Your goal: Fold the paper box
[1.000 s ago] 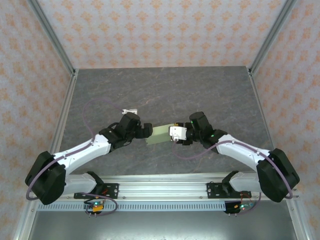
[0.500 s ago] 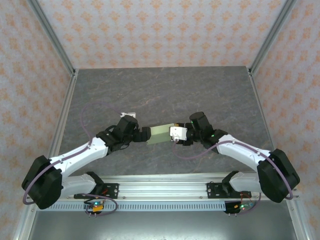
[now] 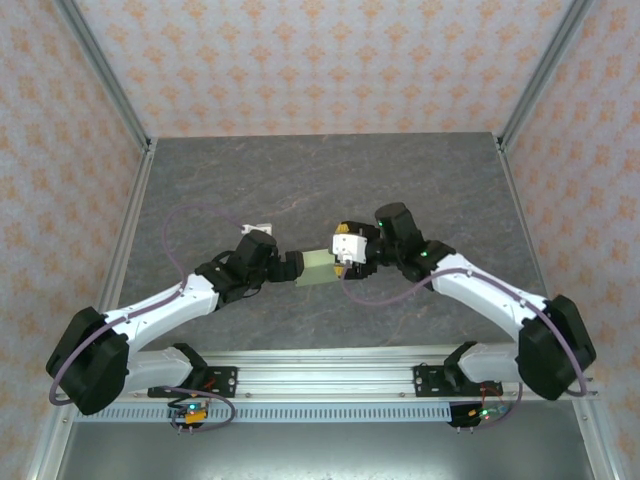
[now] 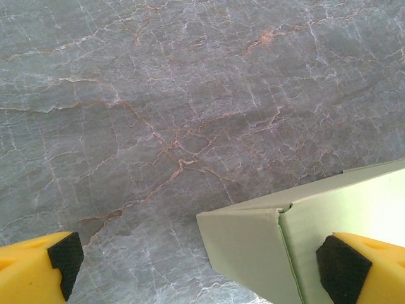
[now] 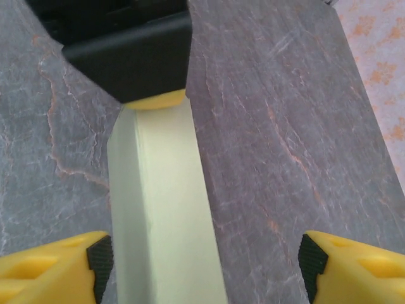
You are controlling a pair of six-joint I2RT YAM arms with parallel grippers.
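Your grey, marble-veined table (image 3: 330, 180) looks as it did a second ago. The big change is in your white-and-black right arm (image 3: 490, 290). Its wrist has swung toward the far side of the table and a little toward the left arm, so it now covers more of the box's end. Your left arm (image 3: 160, 305) has shifted only slightly.

The pale yellow-green card paper box (image 3: 318, 268), folded into a long narrow shape, sits in much the same spot as before, stretched between your two grippers.

At the left gripper (image 3: 293, 268), one corner end of the paper box reaches in between the jaws. In the left wrist view it lies hard over toward the finger on the right side. That finger's black pad (image 4: 343, 269) sits in front of the card face, but you cannot tell whether it touches. The other pad (image 4: 63, 256) is well apart from the box, over bare table. These jaws stand as wide as they go and grip nothing.

At the right gripper (image 3: 342, 266), the box runs lengthwise out from between the jaws to the left gripper's yellow fingertip. In the right wrist view it lies just beside the pad (image 5: 100, 259) on the left side, and whether they touch is unclear. The opposite pad (image 5: 312, 259) is well clear of the box, with bare table showing between them. These jaws are also spread wide and are not clamped on the card.
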